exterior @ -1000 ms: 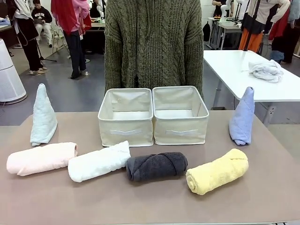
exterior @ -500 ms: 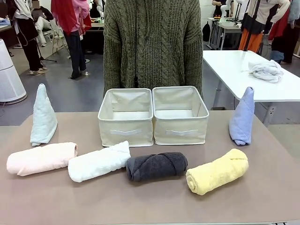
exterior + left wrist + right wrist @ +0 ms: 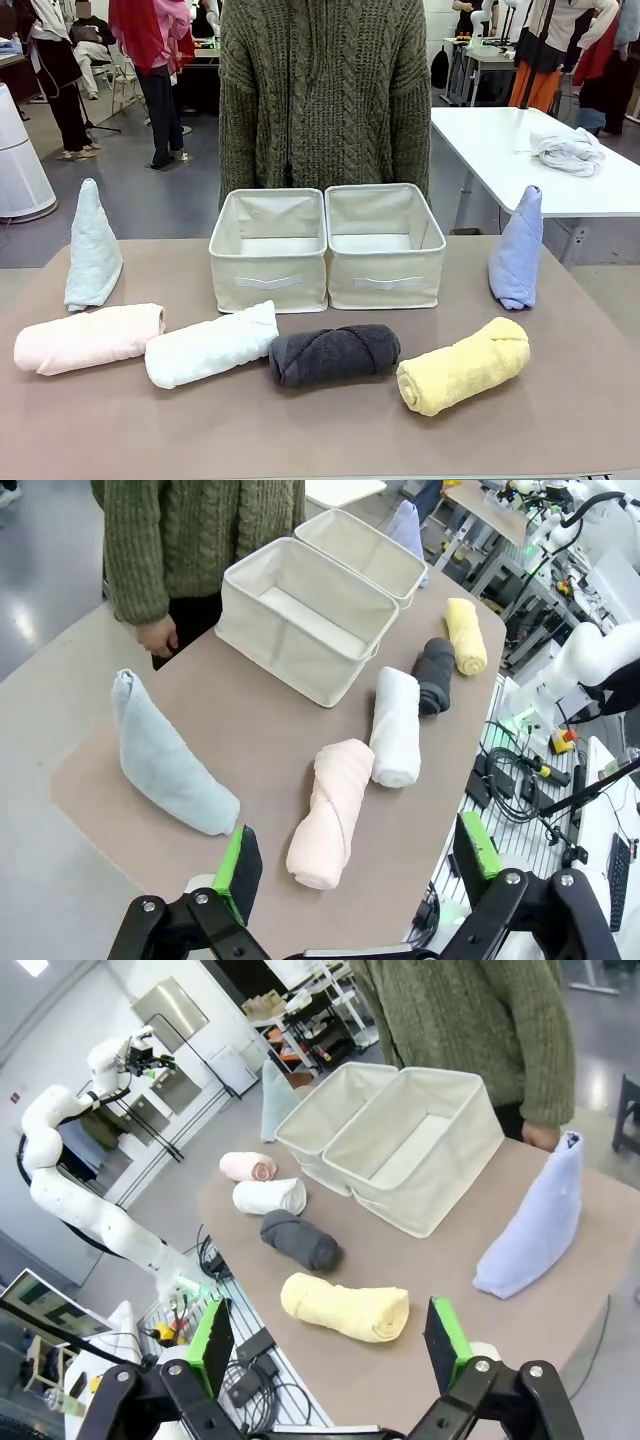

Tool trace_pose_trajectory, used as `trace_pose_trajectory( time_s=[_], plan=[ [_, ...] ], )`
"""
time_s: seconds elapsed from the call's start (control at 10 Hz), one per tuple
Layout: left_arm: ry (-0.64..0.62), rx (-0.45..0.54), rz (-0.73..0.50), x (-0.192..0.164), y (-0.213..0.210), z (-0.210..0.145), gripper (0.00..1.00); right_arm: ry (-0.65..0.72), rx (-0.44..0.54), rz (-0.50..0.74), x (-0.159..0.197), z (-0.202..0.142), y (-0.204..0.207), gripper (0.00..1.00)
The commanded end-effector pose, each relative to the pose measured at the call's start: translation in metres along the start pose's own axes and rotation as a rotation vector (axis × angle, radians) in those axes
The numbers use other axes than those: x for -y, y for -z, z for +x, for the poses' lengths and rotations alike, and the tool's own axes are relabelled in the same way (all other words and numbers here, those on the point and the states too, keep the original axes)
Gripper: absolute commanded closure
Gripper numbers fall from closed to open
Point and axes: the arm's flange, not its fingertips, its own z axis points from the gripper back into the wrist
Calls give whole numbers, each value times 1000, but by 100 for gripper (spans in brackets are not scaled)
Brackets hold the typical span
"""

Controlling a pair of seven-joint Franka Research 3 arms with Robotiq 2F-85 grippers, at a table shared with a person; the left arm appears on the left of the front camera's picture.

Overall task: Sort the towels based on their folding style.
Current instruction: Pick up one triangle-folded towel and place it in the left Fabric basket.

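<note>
Directly ahead of the released left end effector (image 3: 358, 852) lay the pale pink roll (image 3: 330, 810), so a clean first pick would likely have meant straddling its middle crosswise; the right end effector (image 3: 330, 1332), likewise released, hovered before the yellow roll (image 3: 345, 1308).

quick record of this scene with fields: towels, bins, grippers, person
rolls: pink roll, white roll, dark grey roll, yellow roll, in a row along the near side of the table
cones: teal cone at far left, blue cone at far right
bins: left bin and right bin, side by side, no towel inside
left gripper: open, holding nothing
right gripper: open, holding nothing
person: behind the bins
</note>
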Motion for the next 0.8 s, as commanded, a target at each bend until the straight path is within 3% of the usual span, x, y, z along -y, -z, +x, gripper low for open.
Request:
trace_pose_trajectory(
  time_s=[0.0,0.7],
  plan=[
    [-4,3,-2,0,-1,-1,0,-20,3,2,-1,3,0,0],
    [-4,3,-2,0,-1,-1,0,-20,3,2,-1,3,0,0]
  ],
)
